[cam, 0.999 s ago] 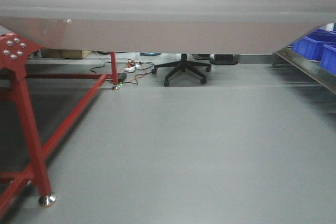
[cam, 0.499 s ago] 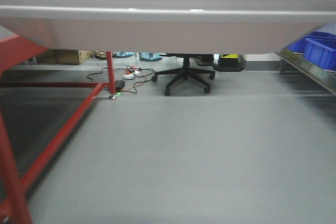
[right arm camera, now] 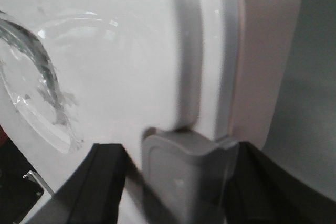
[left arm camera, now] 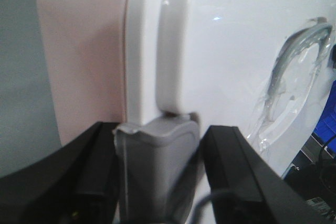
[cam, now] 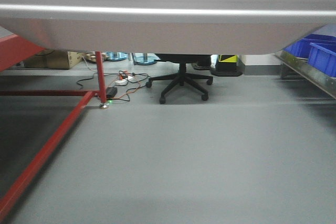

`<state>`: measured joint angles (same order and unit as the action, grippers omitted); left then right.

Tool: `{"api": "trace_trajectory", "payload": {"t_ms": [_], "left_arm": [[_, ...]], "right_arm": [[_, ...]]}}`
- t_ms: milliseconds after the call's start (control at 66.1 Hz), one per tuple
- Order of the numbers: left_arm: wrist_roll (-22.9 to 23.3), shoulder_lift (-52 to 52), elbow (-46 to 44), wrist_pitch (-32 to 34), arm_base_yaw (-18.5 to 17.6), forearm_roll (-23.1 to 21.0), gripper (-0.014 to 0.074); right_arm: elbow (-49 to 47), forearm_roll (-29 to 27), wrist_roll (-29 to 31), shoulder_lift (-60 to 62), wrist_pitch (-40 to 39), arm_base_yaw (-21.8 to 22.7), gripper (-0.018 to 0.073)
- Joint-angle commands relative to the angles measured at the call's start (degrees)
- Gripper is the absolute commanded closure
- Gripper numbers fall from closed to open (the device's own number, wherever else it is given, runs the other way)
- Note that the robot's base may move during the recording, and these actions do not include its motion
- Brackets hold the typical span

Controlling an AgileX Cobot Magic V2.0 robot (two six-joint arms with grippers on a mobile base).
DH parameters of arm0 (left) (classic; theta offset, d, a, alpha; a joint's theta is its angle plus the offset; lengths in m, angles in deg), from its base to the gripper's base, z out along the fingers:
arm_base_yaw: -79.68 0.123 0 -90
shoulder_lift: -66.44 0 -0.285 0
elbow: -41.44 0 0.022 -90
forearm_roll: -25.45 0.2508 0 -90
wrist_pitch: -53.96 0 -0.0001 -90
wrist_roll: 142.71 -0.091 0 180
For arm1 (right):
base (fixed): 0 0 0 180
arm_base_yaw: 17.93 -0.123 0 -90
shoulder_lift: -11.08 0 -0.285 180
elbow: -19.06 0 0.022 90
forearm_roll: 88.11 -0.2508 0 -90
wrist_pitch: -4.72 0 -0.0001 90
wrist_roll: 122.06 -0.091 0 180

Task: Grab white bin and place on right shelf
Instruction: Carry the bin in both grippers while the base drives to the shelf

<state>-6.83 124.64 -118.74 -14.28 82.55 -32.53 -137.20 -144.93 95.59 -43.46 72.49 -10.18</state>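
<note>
The white bin (cam: 168, 30) hangs lifted across the top of the front view, its pale underside and rim spanning the frame. In the left wrist view my left gripper (left arm camera: 157, 145) is shut on the grey latch (left arm camera: 157, 156) at one end of the white bin (left arm camera: 226, 51), by the glossy lid with its recessed handle. At the other end my right gripper (right arm camera: 181, 166) is shut on the bin's second grey latch (right arm camera: 184, 171), beside the lid of the white bin (right arm camera: 105, 51). The right shelf (cam: 307, 69) shows at the right edge as a metal rail.
Blue crates (cam: 323, 56) sit on the shelf at right. A red-framed table (cam: 52, 140) stands at left, its brace running along the floor. A black office chair (cam: 181, 80), cables (cam: 123, 82) and a cardboard box (cam: 55, 59) lie ahead on the grey floor.
The front view has moved forward: the near red table leg has left the frame, the far leg has slid left and the chair looks closer. Both grippers still hold the bin.
</note>
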Motion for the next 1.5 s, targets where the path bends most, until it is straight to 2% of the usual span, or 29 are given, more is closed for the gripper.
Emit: {"api": "trace_trajectory", "payload": {"t_ms": [0, 1483], "left_arm": [[-0.99, -0.77, -1.76, -1.98, -0.93, -8.63, 0.0420], [-0.99, -0.77, -1.76, -1.98, -0.93, -8.63, 0.0420]], "right_arm": [[-2.12, -12.26, 0.11, 0.61, 3.31, -0.57, 0.0200], [-2.12, -12.26, 0.11, 0.61, 3.31, -0.57, 0.0200]]}}
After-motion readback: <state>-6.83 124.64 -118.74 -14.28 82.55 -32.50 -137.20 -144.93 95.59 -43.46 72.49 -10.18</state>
